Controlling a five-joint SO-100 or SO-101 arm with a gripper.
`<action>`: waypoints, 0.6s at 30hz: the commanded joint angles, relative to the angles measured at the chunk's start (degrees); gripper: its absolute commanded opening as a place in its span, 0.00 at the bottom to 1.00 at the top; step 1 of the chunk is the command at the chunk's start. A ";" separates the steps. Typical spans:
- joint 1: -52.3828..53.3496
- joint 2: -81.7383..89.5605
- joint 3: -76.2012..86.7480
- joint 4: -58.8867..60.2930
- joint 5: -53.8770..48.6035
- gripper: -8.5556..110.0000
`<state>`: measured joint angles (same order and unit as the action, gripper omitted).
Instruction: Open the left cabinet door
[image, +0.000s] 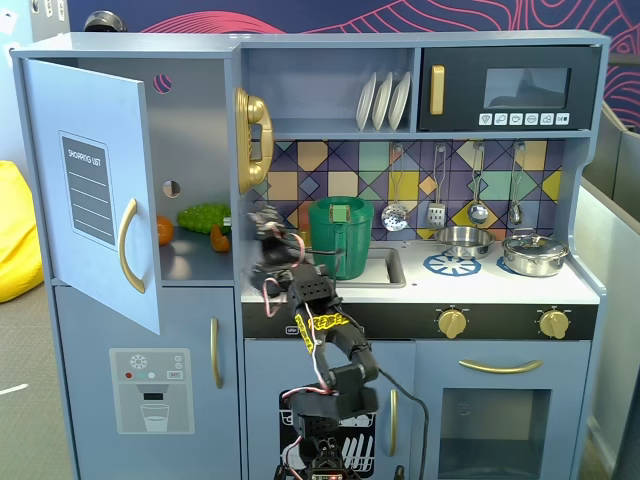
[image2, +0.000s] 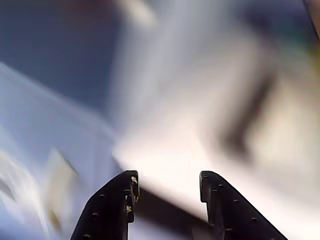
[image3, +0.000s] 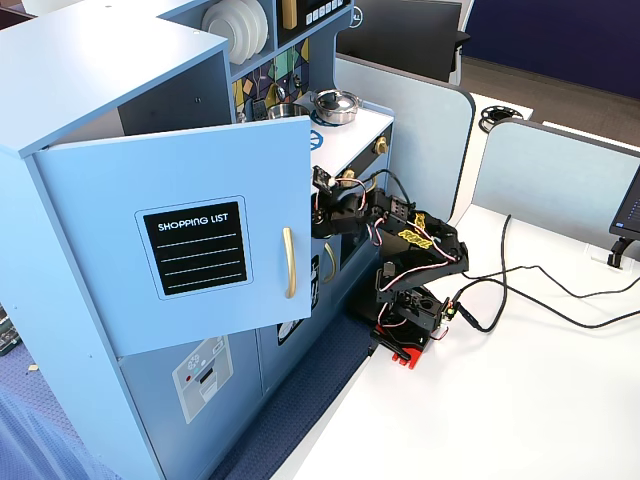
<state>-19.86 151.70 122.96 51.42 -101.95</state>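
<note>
The left cabinet door (image: 95, 190), blue-grey with a black "SHOPPING LIST" panel and a curved gold handle (image: 128, 245), stands swung wide open, away from the cabinet front. It also shows in another fixed view (image3: 190, 240), with its handle (image3: 289, 262). My gripper (image: 266, 238) is to the right of the open cabinet, near the counter's left end, apart from the door and handle. It also shows in another fixed view (image3: 325, 200). In the wrist view the gripper (image2: 167, 185) is open with nothing between the jaws; the background is motion-blurred.
Inside the open cabinet lie green (image: 203, 217) and orange (image: 164, 229) toy foods. A green pot (image: 340, 235) stands in the sink beside the gripper. A gold phone (image: 252, 140) hangs above. The arm's base (image3: 405, 325) and cables (image3: 520, 290) sit on the white table.
</note>
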 joint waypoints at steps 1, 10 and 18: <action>10.90 2.37 1.14 17.40 6.33 0.12; 18.28 19.07 27.16 31.38 21.01 0.13; 20.13 29.71 42.89 30.67 26.89 0.14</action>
<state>-1.67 178.07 161.89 81.65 -74.62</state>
